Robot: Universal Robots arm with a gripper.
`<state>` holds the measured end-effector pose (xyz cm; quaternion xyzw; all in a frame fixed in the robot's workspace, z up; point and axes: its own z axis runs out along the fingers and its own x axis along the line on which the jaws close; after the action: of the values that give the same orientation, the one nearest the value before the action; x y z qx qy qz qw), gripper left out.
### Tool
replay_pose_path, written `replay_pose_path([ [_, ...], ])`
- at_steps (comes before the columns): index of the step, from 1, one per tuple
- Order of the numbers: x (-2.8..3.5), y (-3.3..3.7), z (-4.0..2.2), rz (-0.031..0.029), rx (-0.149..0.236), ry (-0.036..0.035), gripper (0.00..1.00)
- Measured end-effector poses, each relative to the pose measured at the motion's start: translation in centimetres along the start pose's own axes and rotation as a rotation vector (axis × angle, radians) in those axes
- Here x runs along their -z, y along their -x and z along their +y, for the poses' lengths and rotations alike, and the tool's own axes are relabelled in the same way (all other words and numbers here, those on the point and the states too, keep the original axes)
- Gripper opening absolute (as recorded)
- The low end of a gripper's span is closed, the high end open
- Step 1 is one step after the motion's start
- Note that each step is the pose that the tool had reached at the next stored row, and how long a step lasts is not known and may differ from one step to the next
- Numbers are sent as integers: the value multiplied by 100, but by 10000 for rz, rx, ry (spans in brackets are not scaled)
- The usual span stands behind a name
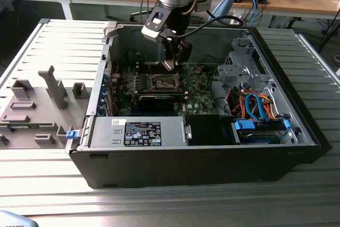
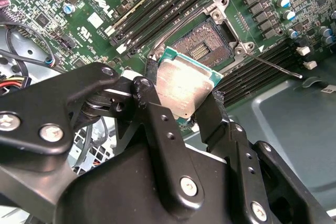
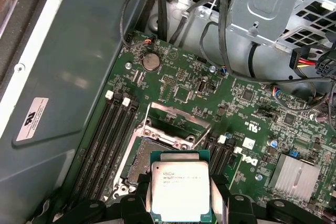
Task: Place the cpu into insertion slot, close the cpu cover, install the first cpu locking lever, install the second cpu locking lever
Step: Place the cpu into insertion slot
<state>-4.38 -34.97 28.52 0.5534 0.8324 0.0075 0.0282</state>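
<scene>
1. Between the two black fingers [image 2: 152, 114] of my end effector [image 2: 181, 97], the cpu [image 2: 185, 82] sits clamped by opposite edges. Its pale metal top faces the cameras in both wrist views. My fingers are closed only to the chip's width.
2. Just below the chip lies the insertion slot [image 3: 140, 153] with its dark pin field bare. In the first wrist view the chip overlaps one edge of the socket, and it looks to be held clear of it.
3. The cpu cover [image 3: 176, 123] stands swung open on the side of the socket away from the chip.
4. A thin metal lever [image 2: 274, 67] juts out free beside the socket in the second wrist view.
5. Long black memory slots [image 3: 100, 140] flank the socket on the green motherboard [image 3: 178, 85].
6. In the exterior view I reach down into the open computer case [image 1: 212, 158], which lies on its side on the ribbed metal counter [image 1: 170, 206].
</scene>
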Motion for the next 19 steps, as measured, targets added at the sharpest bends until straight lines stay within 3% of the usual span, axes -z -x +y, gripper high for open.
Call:
replay_pose_path([
  [19, -13, 0, -1, -66, -316, -34, 54],
])
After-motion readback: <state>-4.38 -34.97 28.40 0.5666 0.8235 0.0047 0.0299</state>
